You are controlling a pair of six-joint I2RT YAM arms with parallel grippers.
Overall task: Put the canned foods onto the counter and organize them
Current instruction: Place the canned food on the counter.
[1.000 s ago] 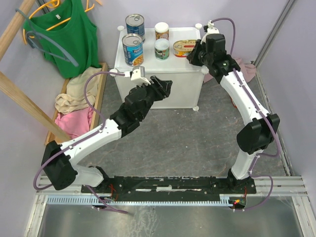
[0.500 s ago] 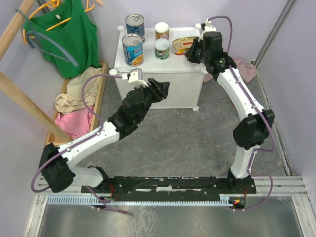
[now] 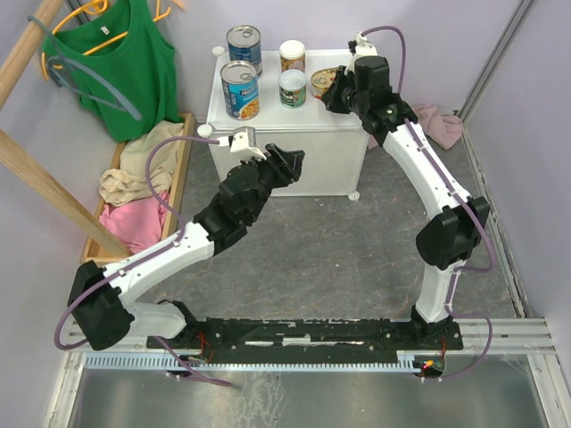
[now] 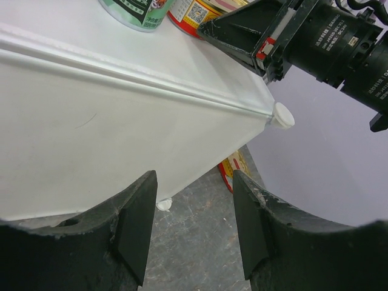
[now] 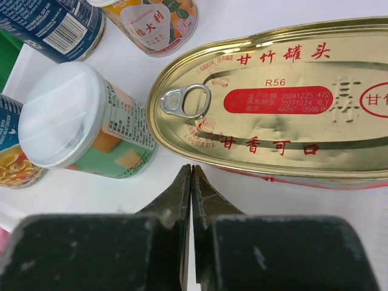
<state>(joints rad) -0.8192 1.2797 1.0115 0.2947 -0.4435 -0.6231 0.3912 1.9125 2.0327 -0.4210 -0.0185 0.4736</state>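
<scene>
Left gripper (image 4: 194, 200) hangs empty, fingers apart, before the white cube-shaped plastic cabinet (image 4: 91, 121). On top, right gripper (image 5: 191, 182), fingers pressed together, sits just beside the flat oval gold tin (image 5: 285, 103), seemingly nudging it into line. Next, probably fetch what looks like a red-labelled tin on the floor (image 4: 233, 173) beyond.

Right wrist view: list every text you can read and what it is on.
"甘竹罐头": lid of the gold oval tin, in red.
"R56": same lid, above the red patch.
"20241225" and "20271224": in the red patch; the third line is blurred.
"甘香可口": same lid, lower edge.
Probably "桔大利": the far small can.
Not readable: the small print on the blue-labelled can and the near small can.
</scene>
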